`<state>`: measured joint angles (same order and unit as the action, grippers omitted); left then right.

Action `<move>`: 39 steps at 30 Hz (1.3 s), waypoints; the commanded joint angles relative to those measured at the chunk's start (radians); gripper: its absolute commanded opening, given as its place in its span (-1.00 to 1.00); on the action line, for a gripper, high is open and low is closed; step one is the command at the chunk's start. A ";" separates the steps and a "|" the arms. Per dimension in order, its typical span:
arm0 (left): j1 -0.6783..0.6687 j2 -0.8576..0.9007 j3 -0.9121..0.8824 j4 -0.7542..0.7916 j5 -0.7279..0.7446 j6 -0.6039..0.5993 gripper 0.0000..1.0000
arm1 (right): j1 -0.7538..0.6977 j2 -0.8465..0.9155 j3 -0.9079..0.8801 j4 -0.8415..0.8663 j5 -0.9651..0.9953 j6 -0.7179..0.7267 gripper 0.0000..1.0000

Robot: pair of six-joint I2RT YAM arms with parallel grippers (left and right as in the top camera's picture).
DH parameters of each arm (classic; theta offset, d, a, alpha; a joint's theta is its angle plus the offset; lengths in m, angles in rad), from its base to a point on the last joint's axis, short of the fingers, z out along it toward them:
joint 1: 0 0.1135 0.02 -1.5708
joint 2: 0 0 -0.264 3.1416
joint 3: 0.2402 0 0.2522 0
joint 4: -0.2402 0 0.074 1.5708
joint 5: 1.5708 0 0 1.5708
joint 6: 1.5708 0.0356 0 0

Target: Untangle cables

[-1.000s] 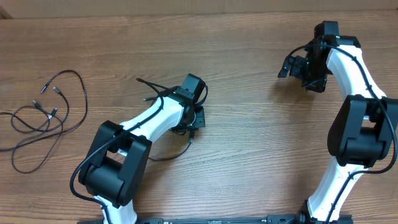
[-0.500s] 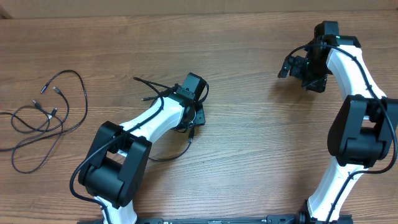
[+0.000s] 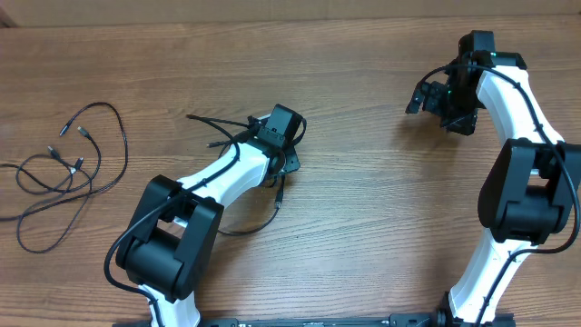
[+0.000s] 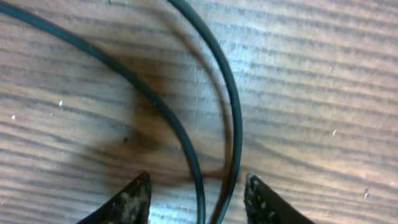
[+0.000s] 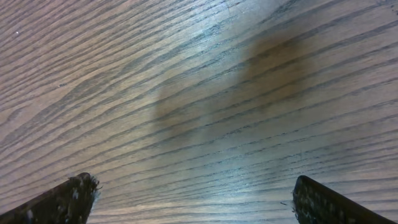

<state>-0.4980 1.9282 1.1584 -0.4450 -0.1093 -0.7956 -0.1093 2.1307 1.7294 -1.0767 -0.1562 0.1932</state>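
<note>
Here the left gripper (image 4: pixel 198 198) hangs partly open astride two strands of one cable (image 4: pixel 231 112), pinching nothing; I'd close on a single strand and draw it clear slowly. Only the overhead view shows the other cables (image 3: pixel 68 173) looped far to its left on the table (image 3: pixel 363 227), and the right gripper (image 5: pixel 198 199) well to its right, spread wide and empty

no readable text, labels or numbers anywhere
</note>
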 commanded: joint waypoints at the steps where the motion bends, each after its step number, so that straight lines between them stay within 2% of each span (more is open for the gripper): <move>1: -0.012 0.085 -0.025 0.004 -0.026 -0.039 0.08 | 0.002 -0.032 0.008 0.002 0.006 -0.005 1.00; 3: -0.015 0.123 -0.024 0.010 -0.022 -0.039 0.09 | 0.002 -0.032 0.008 0.002 0.006 -0.005 1.00; 5: -0.015 0.159 -0.024 0.014 -0.009 -0.039 -0.11 | 0.002 -0.032 0.008 0.002 0.006 -0.005 1.00; 9: -0.011 0.190 -0.023 0.020 0.009 -0.031 -0.37 | 0.002 -0.032 0.008 0.002 0.006 -0.005 1.00; 16: -0.012 0.190 0.002 -0.011 0.005 0.007 -0.53 | 0.002 -0.032 0.008 0.002 0.006 -0.005 1.00; 21: -0.013 0.190 0.025 -0.064 -0.003 0.015 -0.77 | 0.002 -0.032 0.008 0.002 0.006 -0.005 1.00; 30: -0.013 0.190 0.032 -0.081 0.004 0.034 -0.91 | 0.002 -0.032 0.008 0.002 0.006 -0.005 1.00; 39: -0.013 0.190 0.034 -0.064 0.033 0.033 -0.92 | 0.002 -0.032 0.008 0.002 0.006 -0.005 1.00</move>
<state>-0.5060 2.0140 1.2594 -0.4786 -0.1768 -0.7784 -0.1097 2.1307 1.7294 -1.0763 -0.1566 0.1932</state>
